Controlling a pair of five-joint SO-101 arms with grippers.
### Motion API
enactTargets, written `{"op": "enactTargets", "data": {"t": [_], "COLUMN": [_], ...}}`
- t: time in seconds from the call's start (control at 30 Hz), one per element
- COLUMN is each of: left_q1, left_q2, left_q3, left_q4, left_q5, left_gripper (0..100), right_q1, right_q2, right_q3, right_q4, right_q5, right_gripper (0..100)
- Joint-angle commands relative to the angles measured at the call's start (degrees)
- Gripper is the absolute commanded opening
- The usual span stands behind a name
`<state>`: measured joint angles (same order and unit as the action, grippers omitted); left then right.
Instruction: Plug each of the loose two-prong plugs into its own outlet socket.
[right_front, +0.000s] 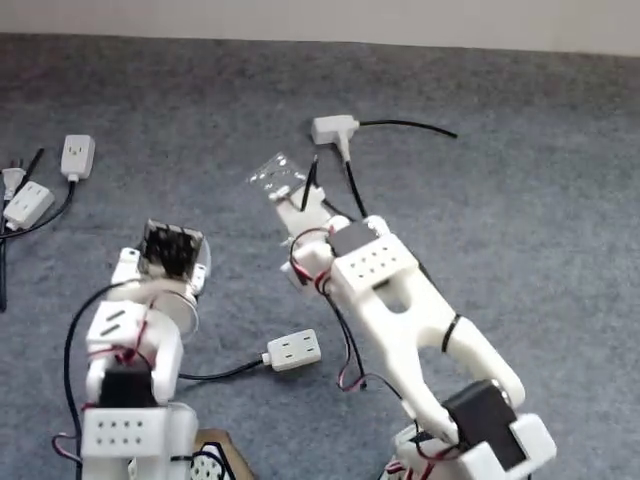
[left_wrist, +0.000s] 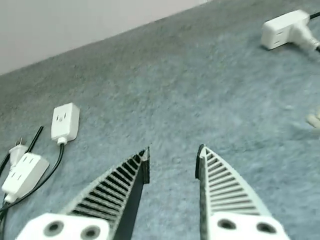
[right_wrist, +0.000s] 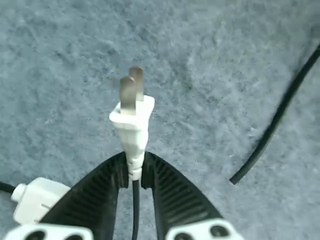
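Light's soft and even from where I'm driving, seems to come from above. Shadows on the grey carpet (right_front: 540, 200) are faint, just a smudge under the right arm (right_front: 400, 300). White socket (left_wrist: 278, 31) looks slightly blown out.

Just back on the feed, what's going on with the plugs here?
The right gripper is shut on a white two-prong plug, its prongs free, over the grey carpet. The left gripper is open with nothing in it. An outlet socket lies between the two arms, its slots bare.
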<state>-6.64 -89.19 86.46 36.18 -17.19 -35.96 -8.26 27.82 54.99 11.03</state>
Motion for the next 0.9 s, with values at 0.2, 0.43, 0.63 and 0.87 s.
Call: {"op": "enactTargets", "data": {"t": [0.2, 0.43, 0.63, 0.87], "left_q1": [4.00, 4.00, 4.09, 7.87], "left_q2": [-14.02, -13.85, -13.85, -13.85], "left_q3": [8.75, 9.19, 9.10, 9.10], "left_q4": [3.25, 0.88, 0.62, 0.62], "left_q5": [-4.31, -4.31, -4.40, -4.22], "left_gripper": [17, 17, 17, 17], "right_q1": [-3.56, -13.67, -15.25, -16.40], "right_q2": [1.80, 2.15, 2.07, 1.80], "right_q3": [-8.92, -8.40, -8.48, -8.22], "right_q4": [7.25, 8.48, 6.02, 4.88], "right_q5": [-6.07, -6.07, -6.77, -8.00], "right_gripper": [0.6, 0.6, 0.6, 0.6]}}
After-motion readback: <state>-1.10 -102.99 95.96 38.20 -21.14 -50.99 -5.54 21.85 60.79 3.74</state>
